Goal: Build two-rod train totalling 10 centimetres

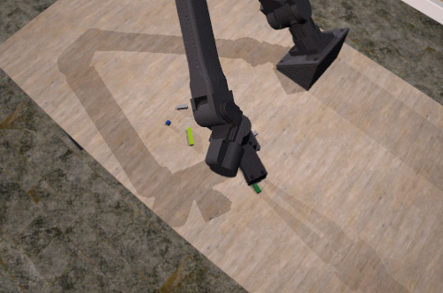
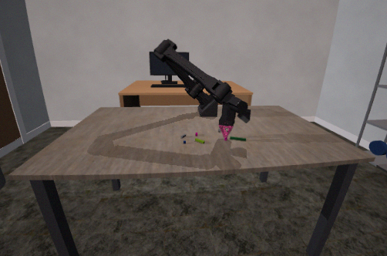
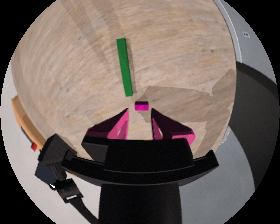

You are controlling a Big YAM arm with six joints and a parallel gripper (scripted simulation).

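Wrist view: short magenta rod at the mouth of a part-open gripper.
Gripper: jaws parted, nothing gripped. Magenta rod: just ahead of the fingertips, mid-frame, lying crosswise. Green rod: above it, near end close by, slightly left. Likely pairing, two plus eight; likely step, joining, not yet in line. Called for next: closing on the short rod, a quarter turn, then setting against the green end. Spares, exterior view, left of the gripper: second magenta rod, lime rod, blue rod, grey rod; to be left apart.
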